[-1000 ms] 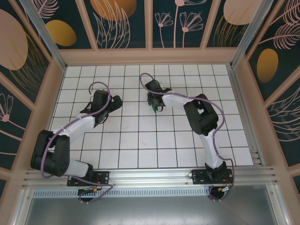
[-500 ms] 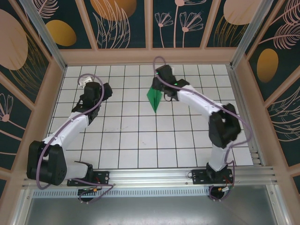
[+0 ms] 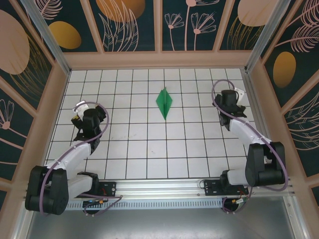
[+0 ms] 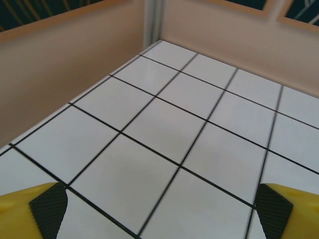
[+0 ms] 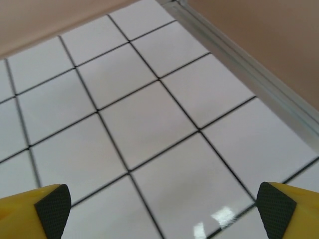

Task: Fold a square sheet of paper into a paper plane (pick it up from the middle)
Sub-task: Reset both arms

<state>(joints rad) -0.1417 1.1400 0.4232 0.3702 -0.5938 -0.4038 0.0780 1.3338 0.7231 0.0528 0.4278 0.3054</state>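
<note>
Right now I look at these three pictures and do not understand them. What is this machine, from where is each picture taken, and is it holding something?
It is two robot arms bolted at the near edge of a white tiled table. One picture looks down from above: the left arm is on the left, the right arm on the right. Between them, farther back, lies a green paper plane, touched by nothing. The other two pictures come from a camera on each wrist; the yellow tips with black pads at the bottom corners are that arm's own jaws. Both pairs stand wide open and hold nothing.
</note>
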